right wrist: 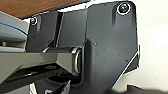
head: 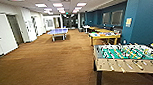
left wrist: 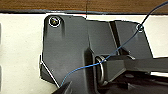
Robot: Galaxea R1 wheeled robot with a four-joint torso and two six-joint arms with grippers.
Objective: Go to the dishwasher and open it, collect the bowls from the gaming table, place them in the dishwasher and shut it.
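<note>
The gaming table (head: 105, 36), white-topped with pale yellow edging and legs, stands ahead on the right along the blue wall. Colourful patches lie on its top, too small for me to tell bowls from game sheets. More tables continue behind it down the same wall. The dishwasher is out of view. Both wrist views look onto the robot's own dark plate and jointed bar over a pale surface, with a strip of brown carpet at one edge.
A table-football table (head: 126, 65) with a green field stands close at the front right. A blue ping-pong table (head: 58, 31) sits mid-room ahead. White doors (head: 0, 33) line the left wall. Brown carpet (head: 48, 61) stretches wide between them toward a far corridor.
</note>
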